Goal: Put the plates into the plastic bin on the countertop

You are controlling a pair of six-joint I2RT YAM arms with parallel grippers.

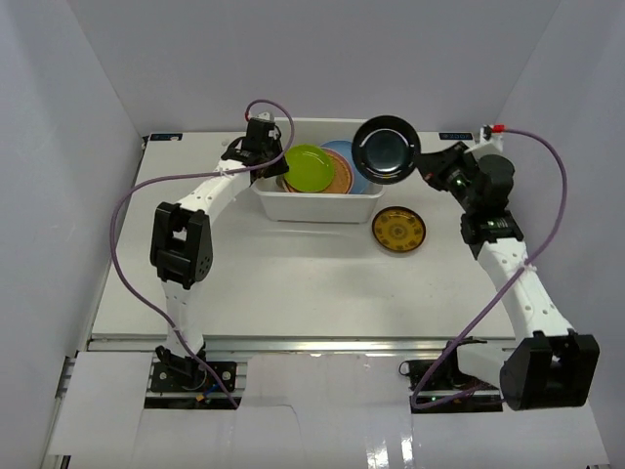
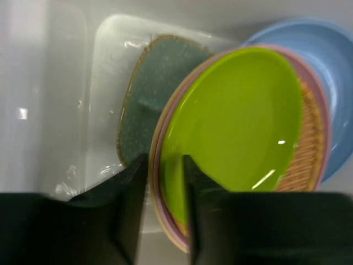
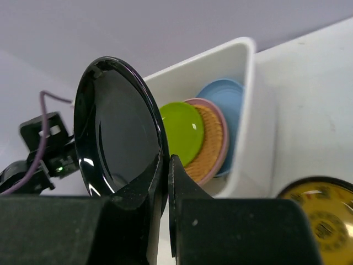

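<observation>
The white plastic bin stands at the back of the countertop. Leaning in it are a lime green plate, orange, pink and blue plates, and a speckled rectangular dish. My left gripper is at the bin's left end, its jaws slightly parted around the green plate's rim. My right gripper is shut on the rim of a black plate, held on edge above the bin's right end. A yellow plate with a dark pattern lies on the countertop, right of the bin.
White panels wall the countertop at the back and on both sides. A metal rail runs along the front edge. A purple cable loops beside the left arm, and another arcs over the right arm.
</observation>
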